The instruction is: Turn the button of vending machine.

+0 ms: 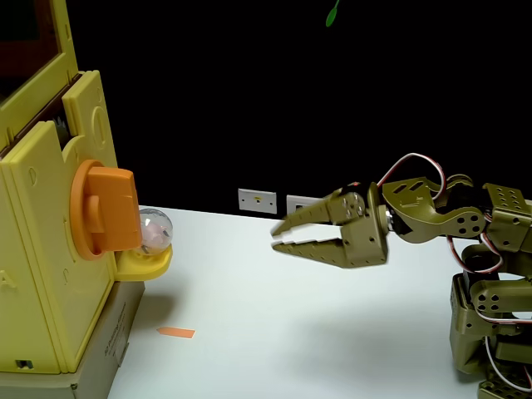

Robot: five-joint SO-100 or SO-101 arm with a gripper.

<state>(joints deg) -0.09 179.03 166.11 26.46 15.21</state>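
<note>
My gripper (274, 234): at mid-frame right of centre, pointing left, its two olive fingers slightly apart at the tips with nothing between them.
My arm (465, 249): olive-green, at the right edge, with red and white wires looping over the joints.
Vending machine (37, 249): pale yellow, filling the left edge, orange-framed window at the upper left corner, standing on a grey box.
Button (104, 208): orange knob on the machine's side facing me, its blocky bar sticking out toward the right; well apart from my fingertips.
Tray (150, 264): small, yellow, just below the button.
Capsule (155, 229): clear ball resting in the tray; its contents look pinkish, though I cannot tell what they are.
Table (316, 332): white, with a small orange strip (176, 332) lying at lower left.
</note>
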